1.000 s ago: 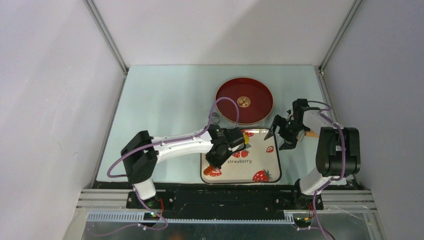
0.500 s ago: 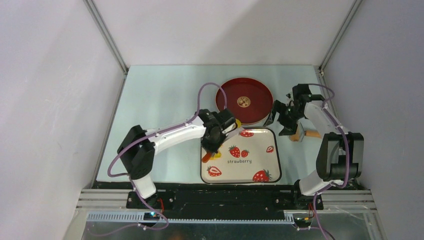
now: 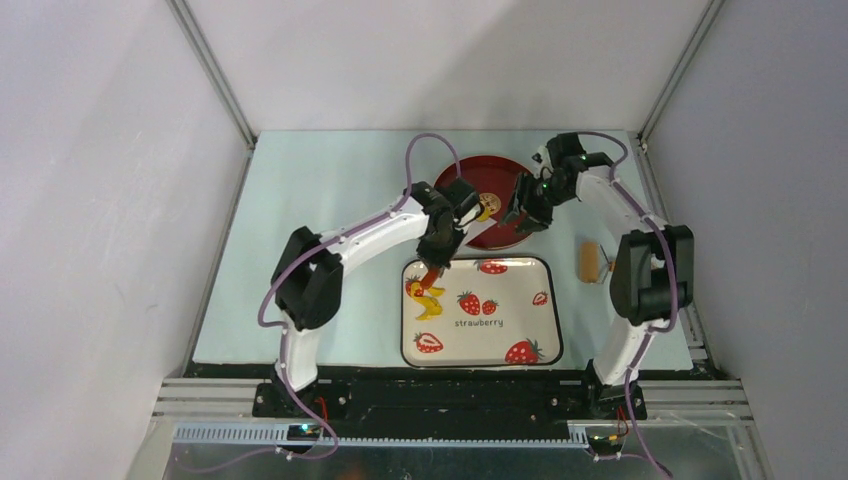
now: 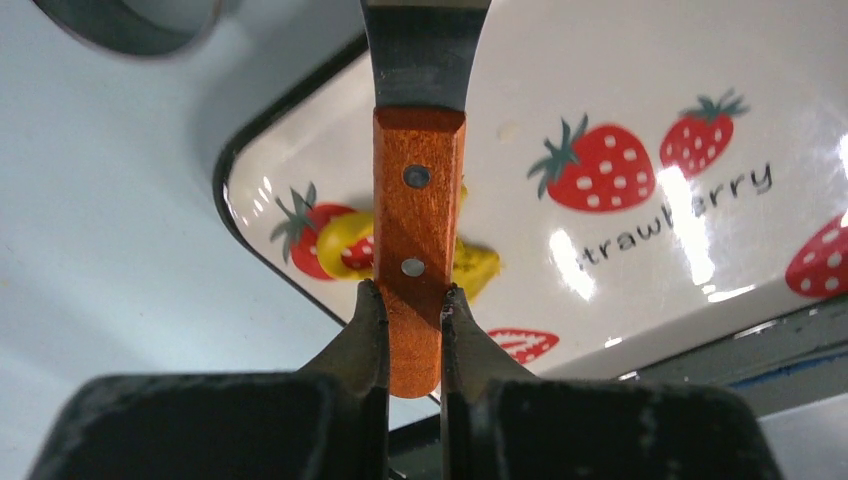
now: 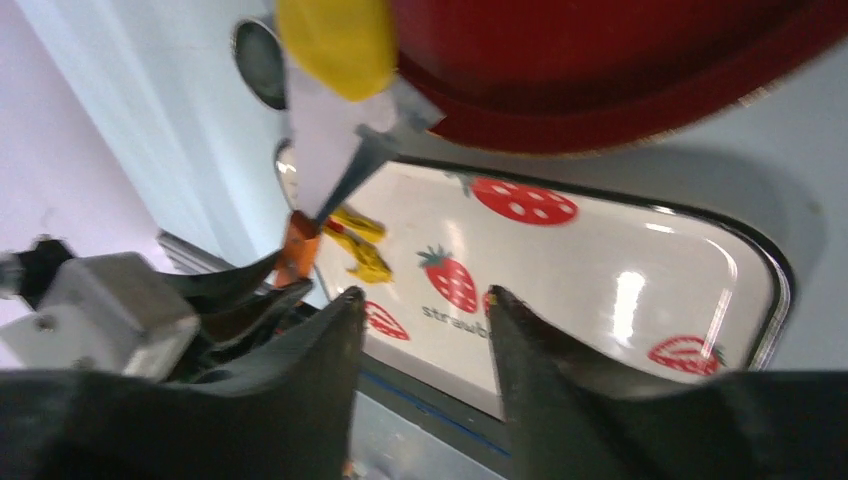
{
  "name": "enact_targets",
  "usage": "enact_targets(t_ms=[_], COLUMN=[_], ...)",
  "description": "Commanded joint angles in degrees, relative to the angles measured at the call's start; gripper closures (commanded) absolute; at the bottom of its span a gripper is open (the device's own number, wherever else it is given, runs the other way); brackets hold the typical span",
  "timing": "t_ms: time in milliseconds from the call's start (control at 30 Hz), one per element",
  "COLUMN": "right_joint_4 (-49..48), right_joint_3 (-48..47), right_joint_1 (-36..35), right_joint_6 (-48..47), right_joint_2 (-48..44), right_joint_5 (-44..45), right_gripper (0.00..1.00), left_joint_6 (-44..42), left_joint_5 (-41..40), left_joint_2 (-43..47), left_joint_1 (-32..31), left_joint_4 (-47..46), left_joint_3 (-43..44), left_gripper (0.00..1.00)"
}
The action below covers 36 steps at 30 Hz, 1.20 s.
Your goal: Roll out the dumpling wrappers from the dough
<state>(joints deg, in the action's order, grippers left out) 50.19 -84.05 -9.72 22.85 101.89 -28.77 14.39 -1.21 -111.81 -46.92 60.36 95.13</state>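
My left gripper [image 3: 437,262] [image 4: 412,295] is shut on the wooden handle [image 4: 418,200] of a metal scraper. The scraper's blade [image 5: 330,150] carries a round yellow dumpling wrapper [image 5: 335,45] [image 3: 482,208] at the near rim of the red plate [image 3: 505,180] [image 5: 640,80]. Irregular yellow dough [image 3: 425,298] [image 4: 475,268] [image 5: 360,248] lies at the far-left corner of the strawberry tray [image 3: 540,330] [image 5: 620,290]. My right gripper [image 3: 520,215] [image 5: 420,298] hovers open and empty over the plate's near right rim, just right of the blade.
A wooden roller [image 3: 590,261] lies on the table right of the tray. A metal ring cutter [image 5: 258,60] [image 4: 130,20] stands on the table just beyond the tray's far-left corner. Grey walls close in the table on three sides.
My left arm has lifted the scraper with the wrapper off the tray toward the red plate. My right arm has swung away from the roller to the plate, its jaws narrowing.
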Motion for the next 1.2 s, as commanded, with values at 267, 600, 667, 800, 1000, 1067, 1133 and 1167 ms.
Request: enact_targets(t_ms=[267,600,667,800,1000,1067,1133,1167], right_joint_4=[-4.41,-6.40,-6.86,-6.78,-6.93,-6.88,-7.01,-6.98], right_joint_3=[-16.74,-19.18,-19.11,-19.65,-19.87,-19.92,-19.89,-19.99], right_joint_1=[-4.15,-5.97,-6.20,-6.58,-6.97,-7.07,-7.21,-7.20], right_joint_6=[5.98,8.24,8.34,7.96,6.38,5.71,5.30,5.10], right_joint_2=[16.73,23.67,24.62,26.36,26.56,26.29,26.12,26.11], right_joint_5=[-11.82,-10.70,-10.22,-8.11,-3.39,-1.64,0.68,1.19], right_gripper=[0.87,0.90,0.90,0.90,0.90,0.91,0.91,0.90], left_joint_6=[-3.34,-2.74,-2.69,-2.63,-2.74,-2.71,-2.75,-2.77], left_joint_5=[2.66,3.54,3.66,3.76,3.92,4.14,4.10,4.06], left_joint_2=[-7.68,-8.40,-8.57,-8.98,-9.79,-9.83,-9.61,-9.55], left_joint_1=[3.62,4.00,4.01,3.97,3.96,4.02,3.99,3.99], left_joint_4=[2.17,2.37,2.39,2.35,2.35,2.38,2.40,2.40], left_joint_3=[13.81,15.75,16.12,16.35,16.07,15.94,15.74,15.51], left_gripper=[1.00,1.00,1.00,1.00,1.00,1.00,1.00,1.00])
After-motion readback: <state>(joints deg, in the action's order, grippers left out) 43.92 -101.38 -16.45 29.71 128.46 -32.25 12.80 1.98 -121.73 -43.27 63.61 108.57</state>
